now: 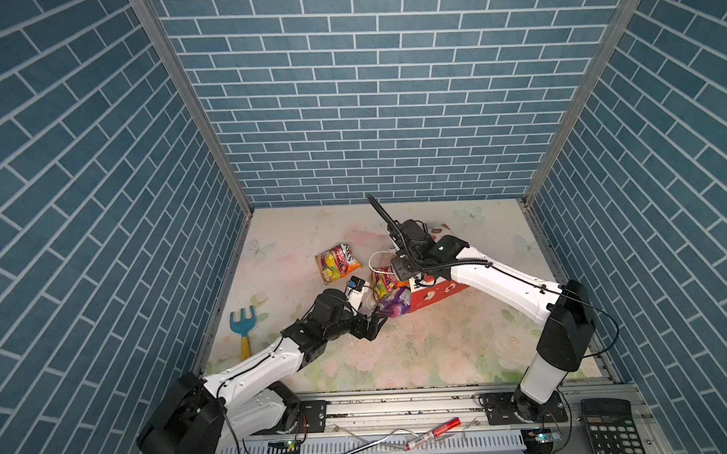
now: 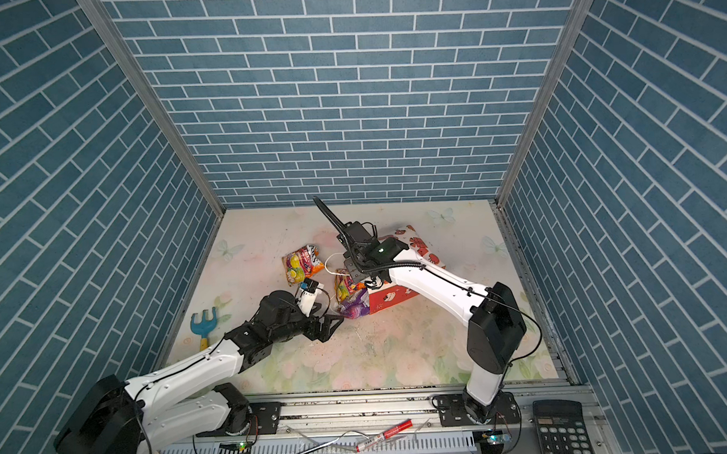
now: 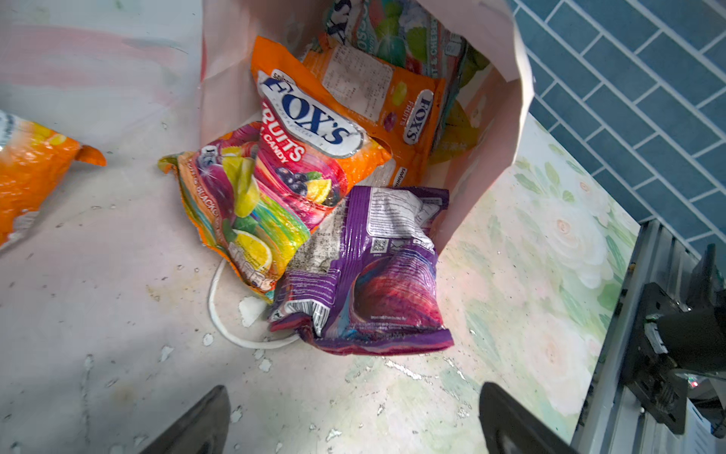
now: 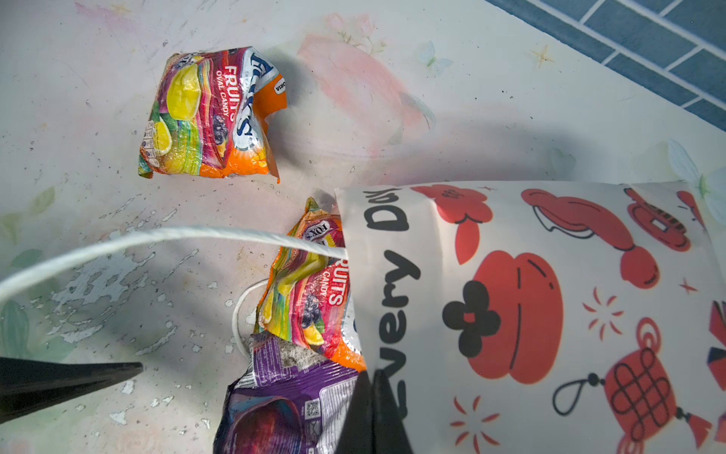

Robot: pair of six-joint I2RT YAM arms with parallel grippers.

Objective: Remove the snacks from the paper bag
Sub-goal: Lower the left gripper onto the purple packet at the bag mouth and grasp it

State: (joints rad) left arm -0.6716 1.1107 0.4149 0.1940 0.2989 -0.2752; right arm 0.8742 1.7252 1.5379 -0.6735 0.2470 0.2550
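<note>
Two claws are set at the mouth of the bag, which is laid on its side on the table, mouth turned toward the left arm. The left claw is spread wide and held low, just short of the purple packet. No contact is seen, and the packet is placed ahead of the gap between the fingers. The right claw is pinched shut on the rim of the bag's upper face, just above the purple packet.

The purple packet is found half out of the mouth, crumpled and glossy, with white print panels and a QR code turned up. Touching it, a front Fox's bag is spilled partly onto the table; it is orange, with a blue-on-white logo and fruit pictures. A second Fox's bag is lodged farther in, back side up, and a teal packet is seen deepest. A loose Fox's bag is laid on the table apart from the others.

The bag's upper face is printed in red on white with black lettering. Its side is red and its inside white. One white cord is looped out from the rim, and another is run under the two spilled packets.
</note>
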